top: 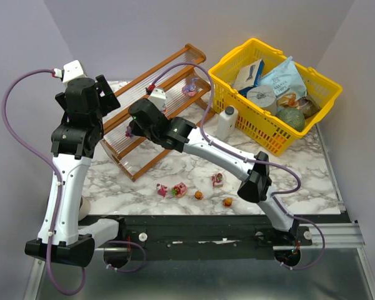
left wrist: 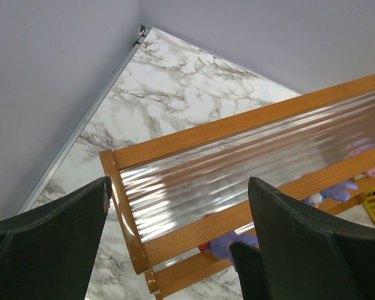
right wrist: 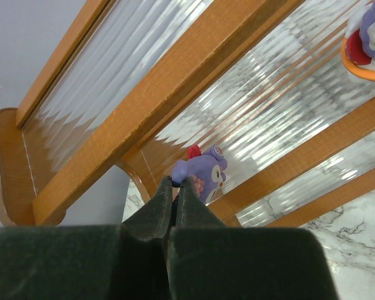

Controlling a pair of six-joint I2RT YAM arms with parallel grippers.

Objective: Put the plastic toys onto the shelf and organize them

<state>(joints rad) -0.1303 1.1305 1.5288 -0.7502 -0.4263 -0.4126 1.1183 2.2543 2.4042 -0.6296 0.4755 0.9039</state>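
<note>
The shelf (top: 151,80) stands slanted at the back left, its wooden frame (left wrist: 237,128) holding clear ribbed tiers. My right gripper (right wrist: 176,182) is shut on a purple owl-like toy (right wrist: 206,172) with a red bow, held at the left end of the middle tier (right wrist: 262,106). Another purple toy (right wrist: 370,34) on an orange base sits farther along that tier. My left gripper (left wrist: 179,187) hangs open and empty above the shelf's left end. Several small toys lie on the marble in front: two pink ones (top: 162,189) (top: 179,189), one (top: 217,180) and two orange ones (top: 199,195) (top: 228,202).
A yellow basket (top: 234,100) of packaged goods stands at the back right, close to the shelf's right end. A small white bottle (top: 225,122) stands just in front of it. Grey walls close the left and back sides.
</note>
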